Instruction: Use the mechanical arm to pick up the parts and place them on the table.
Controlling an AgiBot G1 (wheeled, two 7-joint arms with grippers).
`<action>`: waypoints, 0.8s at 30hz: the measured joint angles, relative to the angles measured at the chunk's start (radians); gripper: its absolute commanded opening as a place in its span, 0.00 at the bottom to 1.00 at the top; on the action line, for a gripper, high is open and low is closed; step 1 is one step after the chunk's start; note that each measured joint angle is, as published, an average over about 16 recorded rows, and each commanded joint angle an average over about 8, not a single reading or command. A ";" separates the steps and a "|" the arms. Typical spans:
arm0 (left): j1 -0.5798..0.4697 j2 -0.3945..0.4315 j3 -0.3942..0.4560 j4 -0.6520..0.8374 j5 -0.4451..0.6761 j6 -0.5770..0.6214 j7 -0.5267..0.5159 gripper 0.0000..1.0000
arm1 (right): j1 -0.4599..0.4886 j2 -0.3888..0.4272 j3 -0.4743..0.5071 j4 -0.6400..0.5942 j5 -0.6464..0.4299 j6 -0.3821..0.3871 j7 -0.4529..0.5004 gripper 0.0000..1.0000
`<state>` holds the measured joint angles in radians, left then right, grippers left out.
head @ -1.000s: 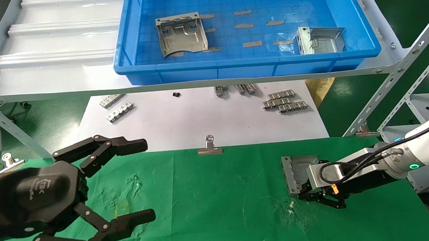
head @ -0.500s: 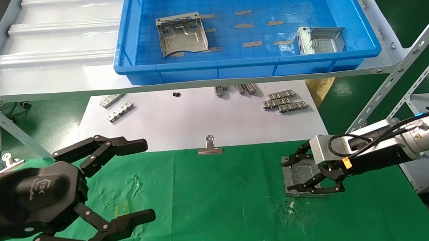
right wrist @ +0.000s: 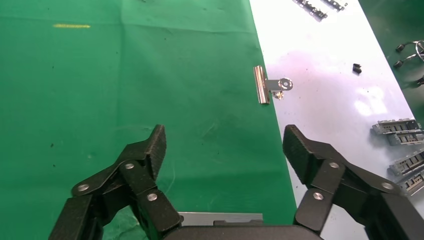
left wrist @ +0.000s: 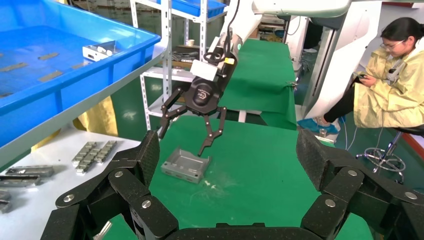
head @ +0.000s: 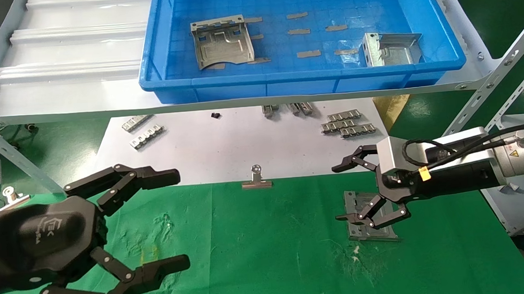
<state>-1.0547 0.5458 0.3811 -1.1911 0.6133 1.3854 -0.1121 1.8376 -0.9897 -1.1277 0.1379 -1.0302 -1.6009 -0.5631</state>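
One grey sheet-metal part [head: 374, 233] lies flat on the green table [head: 266, 236] at the right; it also shows in the left wrist view [left wrist: 184, 164], and its edge shows in the right wrist view [right wrist: 220, 218]. My right gripper [head: 339, 192] hovers just above this part, open and empty, not touching it; it also shows in the left wrist view [left wrist: 181, 142] and in its own view [right wrist: 225, 142]. Two more parts [head: 222, 41] [head: 391, 49] lie in the blue tray. My left gripper [head: 180, 217] is open and empty, parked above the table's left side [left wrist: 228, 150].
The blue tray [head: 303, 76] sits on a raised shelf at the back. Under it a white sheet [head: 226, 149] holds slotted silver strips [head: 346, 123]. A binder clip [head: 256, 178] lies at the cloth's far edge. Slanted rack struts [head: 487, 90] stand at right. A seated person [left wrist: 390, 85] is beyond the table.
My right gripper opened, let go of the part on the green cloth and rose up and back toward the white sheet. The part stays put. The left arm has not moved.
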 measured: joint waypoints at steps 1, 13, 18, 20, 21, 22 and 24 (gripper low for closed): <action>0.000 0.000 0.000 0.000 0.000 0.000 0.000 1.00 | -0.003 0.001 0.003 0.005 -0.001 0.001 0.002 1.00; 0.000 0.000 0.000 0.000 0.000 0.000 0.000 1.00 | -0.106 0.050 0.112 0.158 0.032 0.016 0.101 1.00; 0.000 0.000 0.000 0.000 0.000 0.000 0.000 1.00 | -0.170 0.082 0.184 0.254 0.058 0.025 0.164 1.00; 0.000 0.000 0.000 0.000 0.000 0.000 0.000 1.00 | -0.196 0.095 0.213 0.293 0.069 0.028 0.190 1.00; 0.000 0.000 0.000 0.000 0.000 0.000 0.000 1.00 | -0.208 0.102 0.227 0.312 0.074 0.030 0.202 1.00; 0.000 0.000 0.000 0.000 0.000 0.000 0.000 1.00 | -0.221 0.108 0.241 0.331 0.079 0.032 0.215 1.00; 0.000 0.000 0.000 0.000 0.000 0.000 0.000 1.00 | -0.247 0.121 0.270 0.370 0.089 0.035 0.240 1.00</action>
<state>-1.0547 0.5458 0.3811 -1.1911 0.6133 1.3853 -0.1121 1.5906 -0.8689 -0.8574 0.5079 -0.9408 -1.5658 -0.3228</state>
